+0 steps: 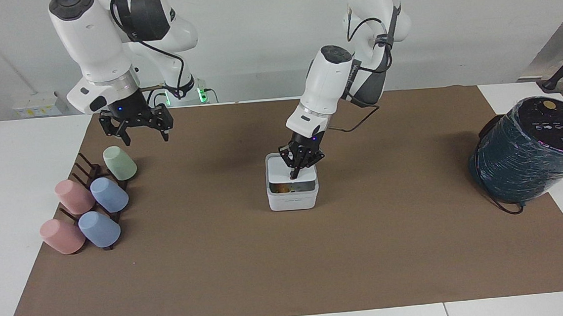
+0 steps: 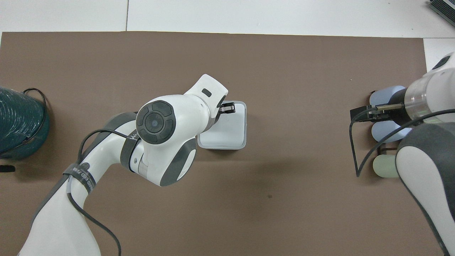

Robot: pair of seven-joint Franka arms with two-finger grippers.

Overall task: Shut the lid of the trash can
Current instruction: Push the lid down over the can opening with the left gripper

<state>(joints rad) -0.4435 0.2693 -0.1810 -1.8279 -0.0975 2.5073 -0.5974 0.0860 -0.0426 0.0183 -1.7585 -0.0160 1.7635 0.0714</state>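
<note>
The small white trash can [image 1: 293, 201] stands mid-mat. Its white lid [image 1: 278, 167] is tipped down almost flat on it. A narrow gap at the lid's free edge shows orange scraps inside. My left gripper [image 1: 293, 175] is shut, fingers pointing down, tips pressed on the lid near that free edge. In the overhead view the lid [image 2: 231, 125] covers the can [image 2: 221, 147], and the left gripper [image 2: 227, 107] is over the lid's edge farthest from the robots. My right gripper [image 1: 137, 130] waits open and empty above the cup rack; it also shows in the overhead view [image 2: 360, 114].
Several pastel cups [image 1: 109, 195] lie on a dark rack [image 1: 85, 166] toward the right arm's end of the table. A large dark teal wrapped cylinder [image 1: 529, 153] with a black cable stands at the left arm's end. A brown mat [image 1: 289, 266] covers the table.
</note>
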